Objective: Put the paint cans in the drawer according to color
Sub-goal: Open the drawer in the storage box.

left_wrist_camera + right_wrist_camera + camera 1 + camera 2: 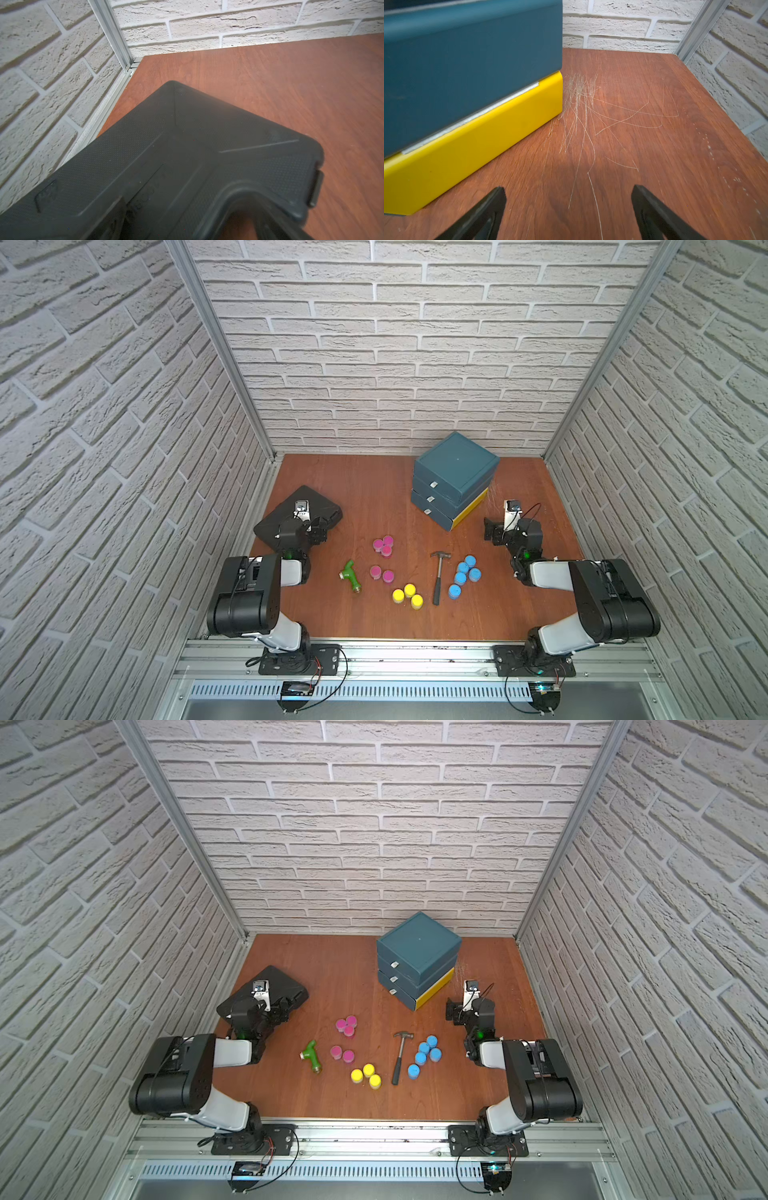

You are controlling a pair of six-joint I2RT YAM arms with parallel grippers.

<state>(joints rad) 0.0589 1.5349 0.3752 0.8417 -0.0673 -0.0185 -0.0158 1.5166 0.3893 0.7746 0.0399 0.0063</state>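
Up close in the right wrist view: right gripper (pixel 568 187), jaws wide apart, gripping nothing, low over the scratched table (pixel 654 145). Just beside it, the drawer unit (pixel 467 52), teal over a yellow base, side face only from here.

Over to the left gripper (pixel 322 526), hovering above a black case (pixel 297 497) by the left edge. Spread wide too by the look of it, nothing caught between. Both parked out at the sides, likely to leave the middle free.

Outward now, toward the near edge, and not one can stowed. Pink cans (pixel 382 545) in a trio plus a pair, left of centre. Yellow cans (pixel 408 596), three, closest to the near edge. Blue cans (pixel 465 572), five, just right of a hammer (pixel 437 578). Bunched by colour, handy for sorting. Green fitting (pixel 350 576) left of the pinks, no part of the job.

Drawer unit near the far edge, right of middle, all three drawers shut, handles (pixel 430 499) facing the cans. No way in yet; pulling one open looks like the first call.
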